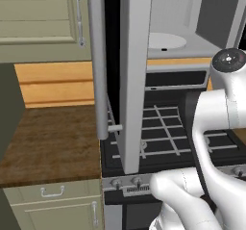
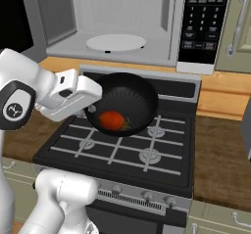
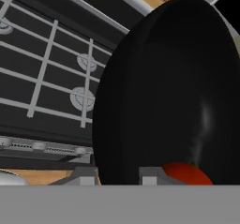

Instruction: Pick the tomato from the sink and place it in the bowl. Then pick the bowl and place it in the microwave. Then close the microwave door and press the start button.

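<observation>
My gripper (image 2: 92, 105) is shut on the left rim of the black bowl (image 2: 125, 101) and holds it tilted in the air above the stove. In the low part of the bowl rests the red tomato (image 2: 112, 120). In the hand view the bowl (image 3: 173, 92) looms large, its rim passes between my fingertips (image 3: 151, 176), and the tomato (image 3: 185, 173) peeks out at the bottom. Behind the bowl stands the microwave (image 2: 122, 12), open, with its white turntable (image 2: 116, 42) bare and the keypad (image 2: 201, 17) to the right. The microwave door (image 1: 135, 75) is swung out, seen edge-on. The sink is out of view.
A black stove (image 2: 122, 150) with grey grates lies under the bowl, its knobs (image 2: 147, 195) along the front. Wooden counter (image 1: 48, 137) flanks it on the left, with beige cabinets (image 1: 43, 17) above. The door's bar handle (image 1: 98, 60) juts to the left.
</observation>
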Available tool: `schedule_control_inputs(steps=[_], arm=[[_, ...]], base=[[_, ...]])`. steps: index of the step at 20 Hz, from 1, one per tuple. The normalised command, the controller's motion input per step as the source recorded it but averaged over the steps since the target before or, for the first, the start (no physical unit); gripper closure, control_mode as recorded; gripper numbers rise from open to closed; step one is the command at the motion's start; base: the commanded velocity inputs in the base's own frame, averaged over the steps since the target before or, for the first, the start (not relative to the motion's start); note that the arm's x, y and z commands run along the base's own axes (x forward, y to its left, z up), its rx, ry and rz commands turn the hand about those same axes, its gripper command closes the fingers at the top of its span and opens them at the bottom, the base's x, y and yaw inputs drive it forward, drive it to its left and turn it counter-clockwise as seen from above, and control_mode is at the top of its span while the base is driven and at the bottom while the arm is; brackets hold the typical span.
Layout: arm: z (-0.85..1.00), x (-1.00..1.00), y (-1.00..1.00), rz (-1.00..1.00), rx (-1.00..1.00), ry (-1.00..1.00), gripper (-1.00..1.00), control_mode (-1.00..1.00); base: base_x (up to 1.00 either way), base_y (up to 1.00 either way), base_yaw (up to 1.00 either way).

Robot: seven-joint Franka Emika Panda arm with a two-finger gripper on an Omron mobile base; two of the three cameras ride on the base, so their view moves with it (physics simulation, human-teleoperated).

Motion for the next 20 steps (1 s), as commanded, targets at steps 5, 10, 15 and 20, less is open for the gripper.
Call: schedule_control_inputs(steps=[5, 10, 15, 20], arm=[[0.00, 0.00, 0.00, 0.00, 0.00, 0.00, 1.00, -1.00], [0.00, 0.00, 0.01, 0.00, 0.00, 0.00, 1.00, -1.00], [0.00, -0.71, 0.36, 0.02, -0.01, -0.10, 1.00, -1.00], [0.08, -0.58, 0.33, 0.10, 0.01, -0.04, 1.00, -1.00]], base=[[0.00, 0.00, 0.00], [0.00, 0.00, 0.00], [0.00, 0.00, 0.00], [0.00, 0.00, 0.00]])
